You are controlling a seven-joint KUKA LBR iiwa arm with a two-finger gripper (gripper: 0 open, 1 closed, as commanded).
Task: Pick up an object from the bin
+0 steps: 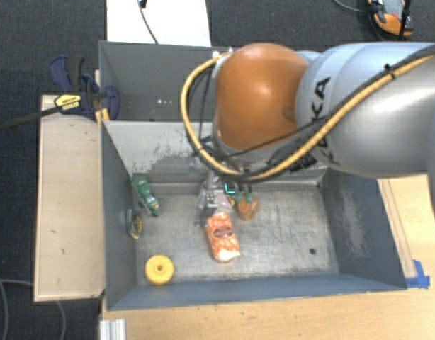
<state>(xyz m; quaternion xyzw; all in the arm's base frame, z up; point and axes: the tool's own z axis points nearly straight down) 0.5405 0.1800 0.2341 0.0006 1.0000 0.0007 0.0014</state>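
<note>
The gripper (216, 201) hangs low in the bin (292, 232), at the far end of an orange-and-white crumpled packet (222, 239) lying mid-floor. Whether it is open or grips anything cannot be told. A small brown object (246, 206) sits just beyond the packet's right. A green toy (146, 195) and a yellow disc (159, 269) lie well to its left.

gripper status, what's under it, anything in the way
Gripper low at bin centre, at the far end of the orange-and-white packet. Small brown thing close beside it. Green thing and yellow disc lie well clear.
</note>
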